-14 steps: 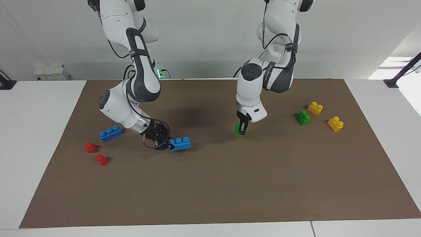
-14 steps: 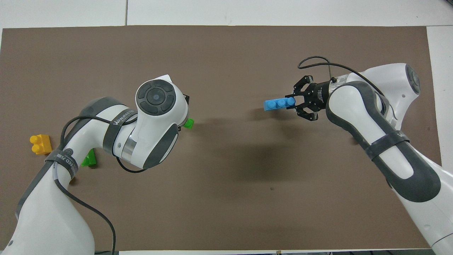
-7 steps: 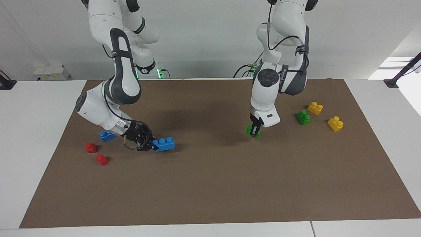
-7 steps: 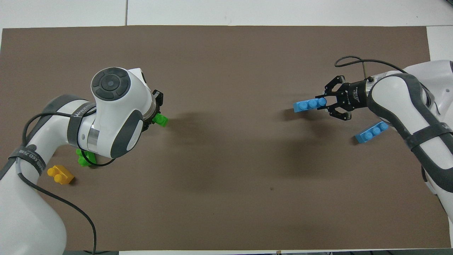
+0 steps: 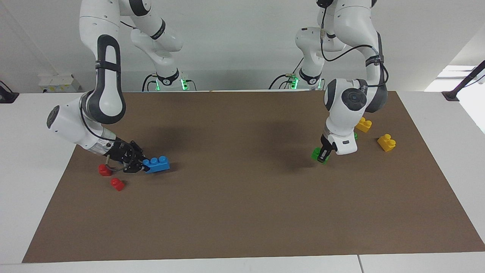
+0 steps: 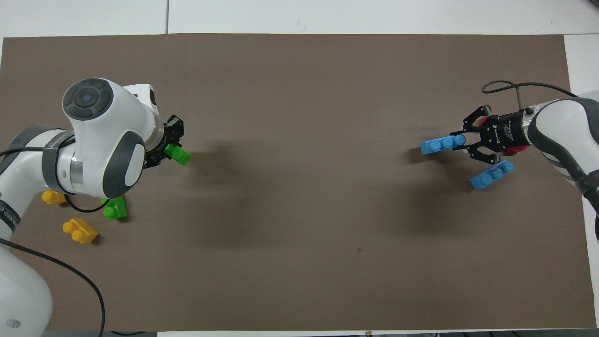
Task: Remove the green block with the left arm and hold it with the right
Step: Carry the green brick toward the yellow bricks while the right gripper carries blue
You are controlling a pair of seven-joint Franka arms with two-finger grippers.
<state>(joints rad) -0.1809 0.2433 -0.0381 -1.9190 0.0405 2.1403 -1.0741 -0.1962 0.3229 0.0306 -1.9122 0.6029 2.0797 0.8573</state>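
Observation:
The bright green block point(image 5: 315, 153) point(image 6: 180, 156) is clamped in my left gripper point(image 5: 323, 154) point(image 6: 169, 149), which points down and holds it low over the brown mat, toward the left arm's end of the table. My right gripper point(image 5: 142, 167) point(image 6: 465, 142) is shut on one end of a blue three-stud brick point(image 5: 158, 164) point(image 6: 440, 145). It holds that brick level, close to the mat, toward the right arm's end.
A darker green brick point(image 6: 114, 209) and two yellow bricks point(image 5: 386, 142) point(image 5: 363, 124) lie near the left gripper. A second blue brick point(image 6: 491, 174) and two red pieces point(image 5: 105, 170) point(image 5: 118, 184) lie by the right gripper. The brown mat point(image 5: 242, 212) covers the table's middle.
Both arms have swung apart from the middle, each toward its own end of the table. The left gripper carried the green block along, and the right carried the blue brick.

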